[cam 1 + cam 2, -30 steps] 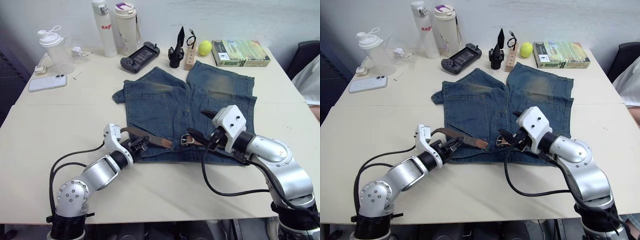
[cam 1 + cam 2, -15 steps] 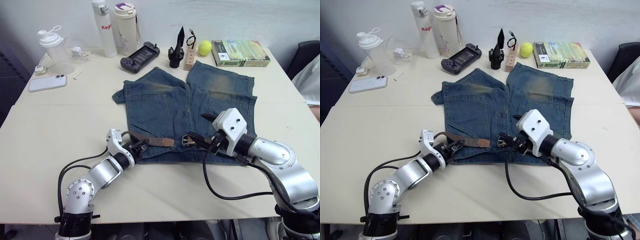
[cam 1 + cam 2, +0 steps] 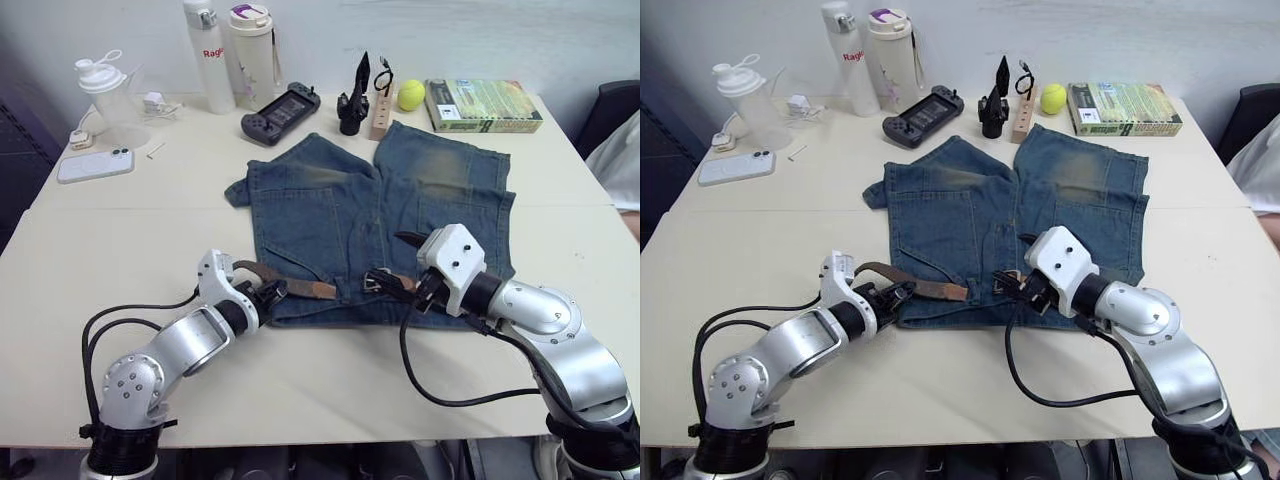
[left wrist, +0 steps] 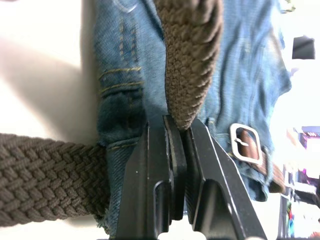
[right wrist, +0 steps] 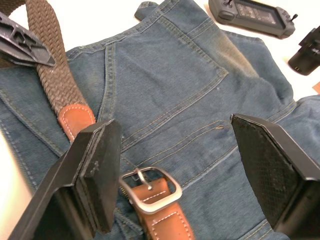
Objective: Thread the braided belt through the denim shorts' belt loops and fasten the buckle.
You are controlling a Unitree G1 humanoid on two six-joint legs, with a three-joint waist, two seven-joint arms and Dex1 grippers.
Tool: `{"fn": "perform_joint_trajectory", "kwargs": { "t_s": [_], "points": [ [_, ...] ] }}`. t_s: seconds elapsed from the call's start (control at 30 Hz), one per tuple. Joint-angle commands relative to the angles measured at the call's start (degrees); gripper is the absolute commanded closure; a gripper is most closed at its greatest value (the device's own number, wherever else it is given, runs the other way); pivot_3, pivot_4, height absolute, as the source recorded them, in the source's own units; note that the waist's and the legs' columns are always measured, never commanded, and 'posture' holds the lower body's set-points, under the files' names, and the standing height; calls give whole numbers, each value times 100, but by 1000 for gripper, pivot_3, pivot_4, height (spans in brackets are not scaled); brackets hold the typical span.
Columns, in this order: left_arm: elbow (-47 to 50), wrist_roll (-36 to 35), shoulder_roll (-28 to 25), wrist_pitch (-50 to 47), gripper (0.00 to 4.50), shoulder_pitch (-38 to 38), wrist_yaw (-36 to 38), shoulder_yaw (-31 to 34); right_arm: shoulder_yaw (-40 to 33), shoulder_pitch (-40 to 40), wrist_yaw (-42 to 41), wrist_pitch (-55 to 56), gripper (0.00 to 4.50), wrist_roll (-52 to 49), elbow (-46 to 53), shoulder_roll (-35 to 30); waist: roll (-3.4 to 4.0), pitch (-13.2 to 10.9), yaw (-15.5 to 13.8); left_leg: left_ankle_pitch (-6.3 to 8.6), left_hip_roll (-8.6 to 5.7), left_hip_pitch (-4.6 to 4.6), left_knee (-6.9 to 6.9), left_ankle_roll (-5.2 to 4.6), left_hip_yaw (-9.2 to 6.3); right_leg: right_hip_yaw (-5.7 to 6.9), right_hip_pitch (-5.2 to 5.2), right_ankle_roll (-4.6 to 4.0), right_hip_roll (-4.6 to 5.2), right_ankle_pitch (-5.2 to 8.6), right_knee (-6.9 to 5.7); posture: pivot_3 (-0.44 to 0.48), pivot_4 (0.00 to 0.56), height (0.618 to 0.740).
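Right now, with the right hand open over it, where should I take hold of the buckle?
Grip the leather strap just behind the buckle, not the frame: it lies flat on the denim shorts, prong up. Bring the right hand straight down, fingers across the strap's edges.

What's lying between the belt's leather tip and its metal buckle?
A belt loop of the denim shorts, in the left eye view: the leather tip and buckle lie apart.
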State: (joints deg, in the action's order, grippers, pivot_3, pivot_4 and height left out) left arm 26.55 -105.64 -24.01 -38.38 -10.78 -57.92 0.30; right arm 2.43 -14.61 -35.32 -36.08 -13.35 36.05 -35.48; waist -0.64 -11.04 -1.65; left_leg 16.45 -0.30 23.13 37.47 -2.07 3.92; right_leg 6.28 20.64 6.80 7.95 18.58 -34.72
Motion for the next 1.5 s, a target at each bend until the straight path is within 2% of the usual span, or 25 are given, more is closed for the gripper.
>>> {"fn": "perform_joint_trajectory", "kwargs": {
  "t_s": [0.03,0.37,0.77,0.9,1.0,1.2,1.37,1.5],
  "points": [
    [332,-62,-22,209,4500,-149,-496,-135,38,-38,26,138,777,74,163,-64,0,0,1,-1,0,0,0,0,0,0,0,0,-20,0,0,0,150,724],
    [463,-31,-8,383,4500,-523,-923,-368,130,-44,-39,207,777,209,109,-134,0,0,-2,-5,1,0,-1,-1,0,-2,0,0,-29,0,1,0,150,724],
    [443,-351,-226,190,4500,-873,-319,-490,96,-100,13,201,777,228,76,-65,0,0,-1,-8,1,-1,-2,1,0,-1,-1,0,-32,0,1,0,150,724],
    [382,-692,-148,252,4500,-715,-131,-554,86,-96,19,229,777,254,66,-82,0,0,1,-9,1,-1,-1,1,0,-1,-2,0,-31,0,1,0,150,724],
    [286,-643,-136,283,4500,-692,-45,-575,79,-98,24,231,777,262,62,-75,0,0,3,-10,1,-1,-2,1,-1,-1,-2,0,-32,0,0,0,150,724],
    [-307,-151,-126,61,4500,-473,667,-605,73,-152,-3,226,777,249,60,-84,0,0,-7,-12,-1,-1,0,-1,0,0,-4,0,-32,0,1,0,150,724],
    [-815,673,-179,-266,4500,-288,1577,-601,25,-240,-28,205,777,188,65,-83,0,0,-3,-13,0,-1,-4,0,1,0,1,0,-36,0,-2,0,150,724],
    [-1015,1116,124,-258,4500,-238,2102,-580,25,-188,-60,183,777,187,102,-132,0,0,-10,-13,0,-1,-5,1,0,0,-1,0,-34,0,1,0,150,724]
  ]
}}
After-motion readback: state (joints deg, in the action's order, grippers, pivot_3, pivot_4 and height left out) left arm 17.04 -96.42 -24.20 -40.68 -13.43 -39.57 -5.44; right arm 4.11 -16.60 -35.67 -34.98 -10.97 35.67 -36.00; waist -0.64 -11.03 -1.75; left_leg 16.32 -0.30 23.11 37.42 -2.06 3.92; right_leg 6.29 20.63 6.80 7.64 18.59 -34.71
